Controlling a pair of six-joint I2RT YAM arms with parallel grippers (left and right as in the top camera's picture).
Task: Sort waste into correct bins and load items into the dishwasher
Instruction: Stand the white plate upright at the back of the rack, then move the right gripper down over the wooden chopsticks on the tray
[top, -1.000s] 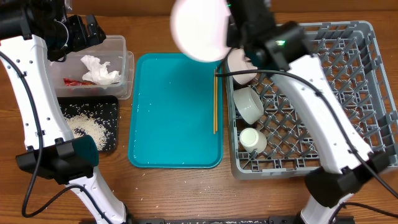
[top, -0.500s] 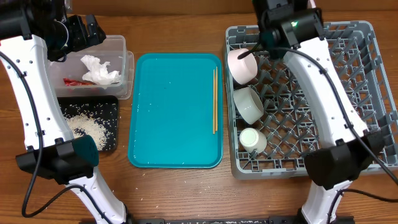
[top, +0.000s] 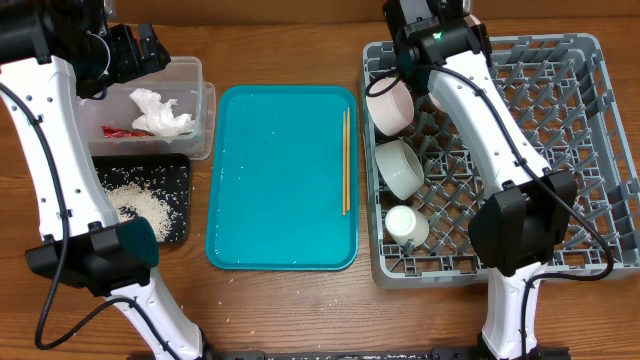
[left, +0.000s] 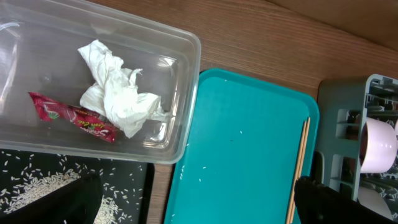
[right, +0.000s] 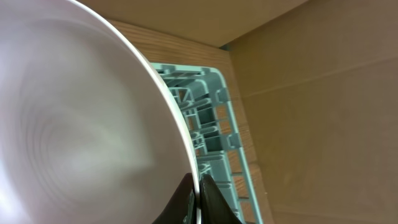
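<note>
My right gripper (right: 198, 186) is shut on the rim of the white plate (right: 74, 124) and holds it on edge over the back left corner of the grey dish rack (top: 600, 150). The arm hides most of the plate from overhead. In the rack's left column lie two white bowls (top: 388, 105) (top: 400, 168) and the small cup (top: 407, 225). Two chopsticks (top: 346, 160) lie on the teal tray's right side. My left gripper (left: 199, 205) is open and empty above the clear tub (top: 195, 75), which holds the tissue (left: 118, 93) and the red wrapper (left: 74, 115). Rice (top: 140, 205) lies in the black tray (top: 180, 170).
The teal tray (top: 280, 180) lies between the bins and the rack, with a few stray rice grains on it. A brown cardboard wall (right: 323, 93) stands close behind the rack. One bowl also shows in the left wrist view (left: 379, 146).
My right arm has carried the plate from above the teal tray's back edge over to the rack's back left corner and turned it on edge. The left arm has not moved.
</note>
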